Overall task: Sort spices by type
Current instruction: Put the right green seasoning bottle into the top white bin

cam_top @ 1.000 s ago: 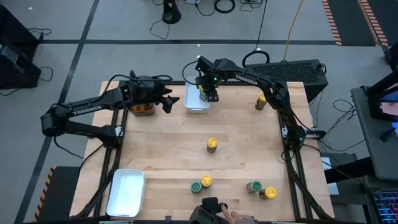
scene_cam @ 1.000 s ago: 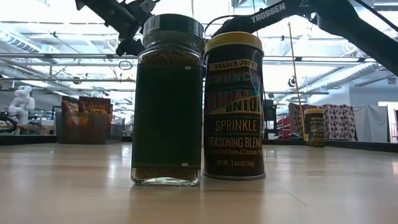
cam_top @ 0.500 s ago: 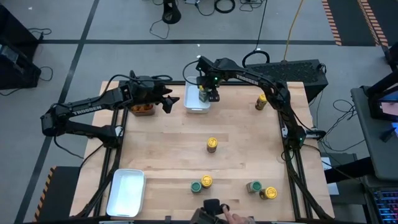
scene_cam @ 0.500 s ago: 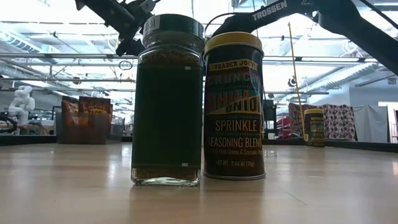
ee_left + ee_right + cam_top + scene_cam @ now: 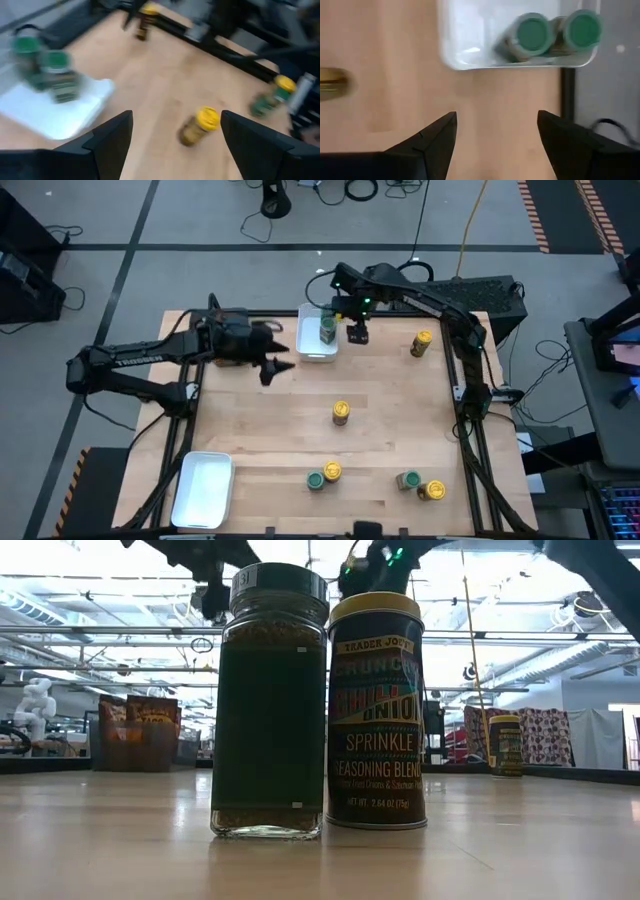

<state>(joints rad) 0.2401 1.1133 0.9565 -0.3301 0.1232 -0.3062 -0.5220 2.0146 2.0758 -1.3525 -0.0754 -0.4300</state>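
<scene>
Two green-lidded jars [image 5: 550, 35] stand in the white tray [image 5: 312, 348]. Beside it, the right gripper [image 5: 358, 335] and left gripper [image 5: 276, 368] hover, jaws spread, empty. Nearest yellow-lidded tin [image 5: 377, 710] reads "TRADER JOE'S CHILI ONION SPRINKLE SEASONING BLEND".

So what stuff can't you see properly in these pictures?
- Left wrist view: the green-lidded jars in the white tray are smeared by motion blur; their labels can't be read.
- Low view: the green-lidded jar and yellow-lidded tin up close block most of the table behind them.
- High view: the jar labels are too small to read, as on the middle jar.
</scene>
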